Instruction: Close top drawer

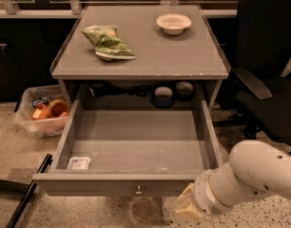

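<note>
The top drawer (136,146) of the grey cabinet is pulled far out toward me. Its grey front (112,185) runs along the bottom of the view, with a small round metal knob (138,191) at its centre. The drawer is mostly bare inside, with a small white packet (79,163) in its front left corner. My gripper (186,207) is at the lower right, just below and in front of the right end of the drawer front. The white arm (252,177) comes in from the right.
On the cabinet top (183,51) lie a green snack bag (106,42) and a white bowl (173,23). Dark round things (163,97) sit in the back of the drawer. A clear bin of items (43,115) stands on the floor at left, a black chair (264,80) at right, a black bar (26,194) at lower left.
</note>
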Robot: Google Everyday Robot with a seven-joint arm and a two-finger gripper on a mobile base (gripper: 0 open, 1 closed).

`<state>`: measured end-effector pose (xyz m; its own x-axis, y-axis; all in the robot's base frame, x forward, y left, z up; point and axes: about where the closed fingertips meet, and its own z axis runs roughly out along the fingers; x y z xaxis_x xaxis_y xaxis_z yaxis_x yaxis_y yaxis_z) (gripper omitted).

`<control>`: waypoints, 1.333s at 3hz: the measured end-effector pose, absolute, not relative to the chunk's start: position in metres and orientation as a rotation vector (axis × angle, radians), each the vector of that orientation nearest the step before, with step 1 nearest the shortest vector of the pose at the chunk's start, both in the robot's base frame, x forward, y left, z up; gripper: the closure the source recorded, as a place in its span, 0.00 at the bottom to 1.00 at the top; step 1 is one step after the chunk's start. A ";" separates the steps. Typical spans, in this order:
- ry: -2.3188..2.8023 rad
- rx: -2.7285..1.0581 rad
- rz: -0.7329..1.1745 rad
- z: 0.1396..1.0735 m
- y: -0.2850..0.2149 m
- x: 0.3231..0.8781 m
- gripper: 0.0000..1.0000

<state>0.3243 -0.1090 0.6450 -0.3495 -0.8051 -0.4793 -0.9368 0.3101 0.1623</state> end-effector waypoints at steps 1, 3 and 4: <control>2.239 -1.582 0.584 0.632 -0.099 0.349 0.81; 2.199 -1.609 0.559 0.631 -0.089 0.371 0.35; 2.177 -1.623 0.538 0.636 -0.084 0.386 0.11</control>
<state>0.3856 -0.0840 0.6356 -0.2675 -0.8196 -0.5066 -0.9613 0.2633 0.0816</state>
